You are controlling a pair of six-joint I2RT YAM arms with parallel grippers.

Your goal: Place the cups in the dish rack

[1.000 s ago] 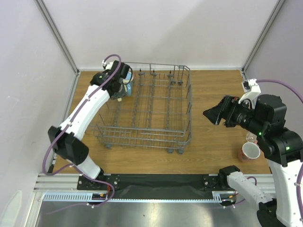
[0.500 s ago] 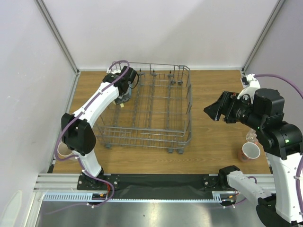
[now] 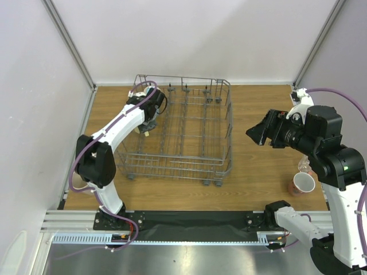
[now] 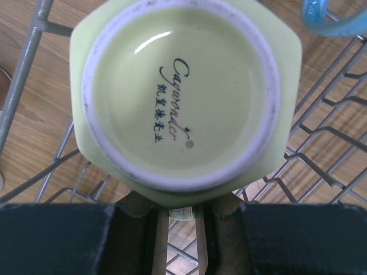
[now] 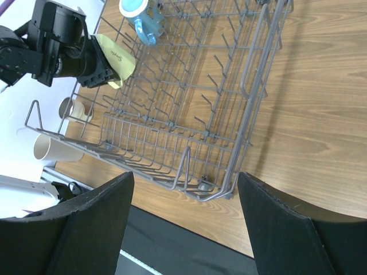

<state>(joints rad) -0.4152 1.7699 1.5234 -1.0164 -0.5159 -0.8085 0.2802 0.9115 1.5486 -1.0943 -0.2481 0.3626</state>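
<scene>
The grey wire dish rack [image 3: 230, 123] stands mid-table and also shows in the right wrist view [image 5: 250, 80]. My left gripper [image 3: 147, 124] is inside the rack's back-left corner, shut on the pale yellow cup [image 4: 178, 97] by a small tab at its side [image 4: 179, 215], with the cup's base facing the camera. The yellow cup also shows in the right wrist view [image 5: 116, 57]. A blue cup [image 5: 139, 16] sits upside down in the rack beside it. My right gripper [image 3: 258, 135] is open and empty, right of the rack.
A salmon pink cup [image 3: 303, 184] and a clear glass [image 3: 302, 167] stand at the table's right edge by my right arm. A beige cup [image 5: 74, 109] and a cream cup [image 5: 54, 150] lying on its side are on the table left of the rack.
My left arm has brought the yellow cup down into the rack's back-left corner, covering the blue cup from above. My right arm has barely moved.
</scene>
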